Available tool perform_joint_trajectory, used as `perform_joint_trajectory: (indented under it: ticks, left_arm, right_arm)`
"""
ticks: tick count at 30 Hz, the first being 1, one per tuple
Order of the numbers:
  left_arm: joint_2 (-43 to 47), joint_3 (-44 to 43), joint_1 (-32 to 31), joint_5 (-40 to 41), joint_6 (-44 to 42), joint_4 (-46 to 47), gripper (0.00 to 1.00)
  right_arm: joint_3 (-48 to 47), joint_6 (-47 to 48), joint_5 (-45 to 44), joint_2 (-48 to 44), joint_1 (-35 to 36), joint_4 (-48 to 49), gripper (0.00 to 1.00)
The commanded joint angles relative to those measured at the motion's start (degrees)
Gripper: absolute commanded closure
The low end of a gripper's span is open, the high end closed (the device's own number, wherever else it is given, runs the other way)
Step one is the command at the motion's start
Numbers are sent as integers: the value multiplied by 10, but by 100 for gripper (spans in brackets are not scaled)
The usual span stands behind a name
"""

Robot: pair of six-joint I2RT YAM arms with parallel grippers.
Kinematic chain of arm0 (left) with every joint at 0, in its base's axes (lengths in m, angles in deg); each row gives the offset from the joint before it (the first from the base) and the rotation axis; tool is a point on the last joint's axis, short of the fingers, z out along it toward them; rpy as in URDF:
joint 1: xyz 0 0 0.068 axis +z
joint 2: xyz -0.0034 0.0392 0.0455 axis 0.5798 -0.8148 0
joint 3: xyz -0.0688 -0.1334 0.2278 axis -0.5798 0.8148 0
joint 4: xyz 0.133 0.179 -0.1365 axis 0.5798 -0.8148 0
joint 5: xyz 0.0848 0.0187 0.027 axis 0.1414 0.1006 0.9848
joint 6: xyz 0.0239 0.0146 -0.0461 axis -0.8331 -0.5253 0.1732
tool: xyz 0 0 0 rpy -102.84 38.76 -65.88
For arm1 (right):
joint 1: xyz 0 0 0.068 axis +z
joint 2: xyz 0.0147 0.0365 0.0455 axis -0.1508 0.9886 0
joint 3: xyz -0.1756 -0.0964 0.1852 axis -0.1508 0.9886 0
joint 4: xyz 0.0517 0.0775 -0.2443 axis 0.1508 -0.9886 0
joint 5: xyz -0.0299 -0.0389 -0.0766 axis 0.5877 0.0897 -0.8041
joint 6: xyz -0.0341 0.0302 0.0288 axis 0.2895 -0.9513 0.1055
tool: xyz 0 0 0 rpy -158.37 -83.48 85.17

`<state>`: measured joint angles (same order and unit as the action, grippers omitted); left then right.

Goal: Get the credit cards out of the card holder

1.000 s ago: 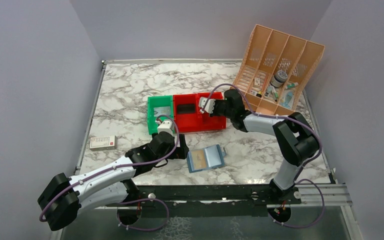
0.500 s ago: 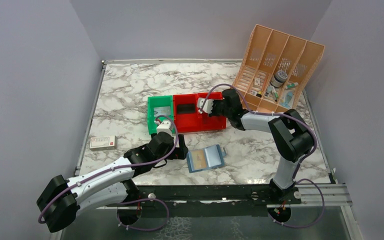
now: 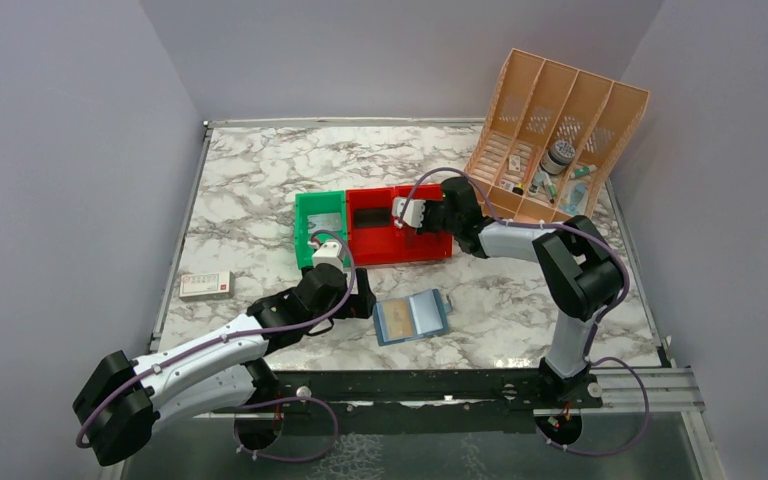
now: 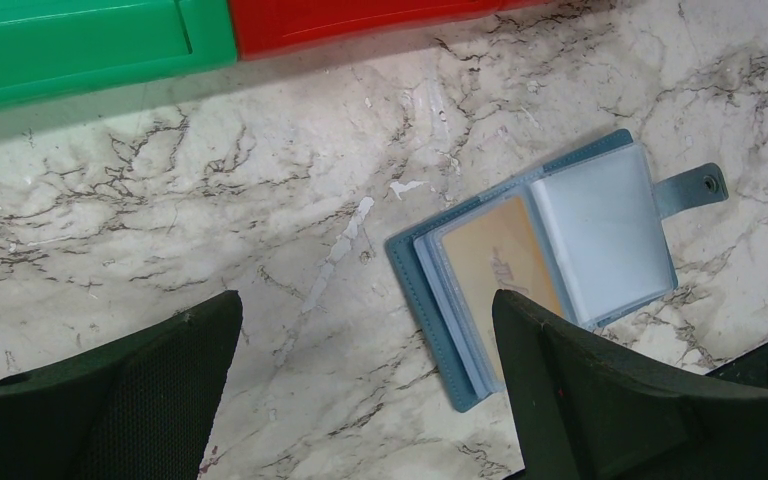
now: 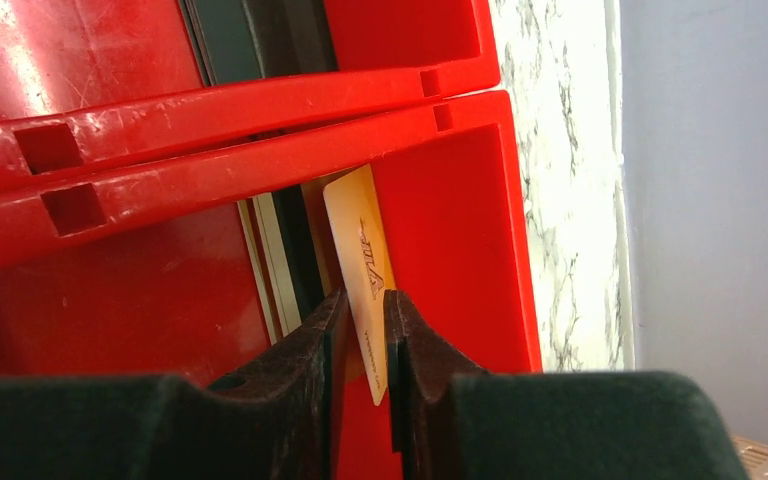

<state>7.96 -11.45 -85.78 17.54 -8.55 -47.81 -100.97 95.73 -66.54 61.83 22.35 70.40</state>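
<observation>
Left gripper (image 4: 365, 400) gapes wide, card holder (image 4: 600, 230) (tan card (image 4: 500, 265) showing) at its two o'clock. Right gripper (image 5: 365, 310), jaws narrow, flanks a credit card (image 5: 360, 240) in the red bin (image 5: 450, 230); I cannot tell whether it grips.

Card holder (image 3: 412, 317): blue, two-panel, lying open and flat on the worktop (image 3: 260, 170), near centre, snap tab at its right.
Credit card, tan-gold (image 4: 495, 275): sleeved in the holder's left panel.
Second credit card, tan-gold (image 5: 363, 265): on edge inside a red bin (image 5: 455, 230), between the fingers (image 5: 320, 345) of the right gripper (image 5: 365, 300).
</observation>
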Motion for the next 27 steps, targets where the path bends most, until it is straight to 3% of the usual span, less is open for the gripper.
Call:
perform_joint_trajectory:
  ticks: [1, 5, 14, 17, 21, 24, 27]
  left_arm:
    - [8, 1, 2, 3, -6, 1, 1]
    - [10, 2, 2, 1, -6, 0, 1]
    - [14, 2, 2, -1, -9, 1, 1]
    - [13, -1, 2, -2, -10, -3, 1]
    - [16, 0, 2, -2, -8, -2, 1]
    - [18, 1, 2, -3, -5, 3, 1]
    - [21, 1, 2, -8, -3, 6, 1]
  right_arm:
    - [-6, 4, 1, -1, 1, -12, 78]
    - [-7, -2, 1, 4, 1, -17, 67]
    - [2, -23, 8, -4, 1, -17, 60]
    - [5, -69, 6, -19, 1, 6, 60]
    - [22, -206, -17, -61, 1, 79, 61]
    - [27, -403, -137, -85, 1, 98, 58]
    - [28, -538, -217, -111, 1, 50, 58]
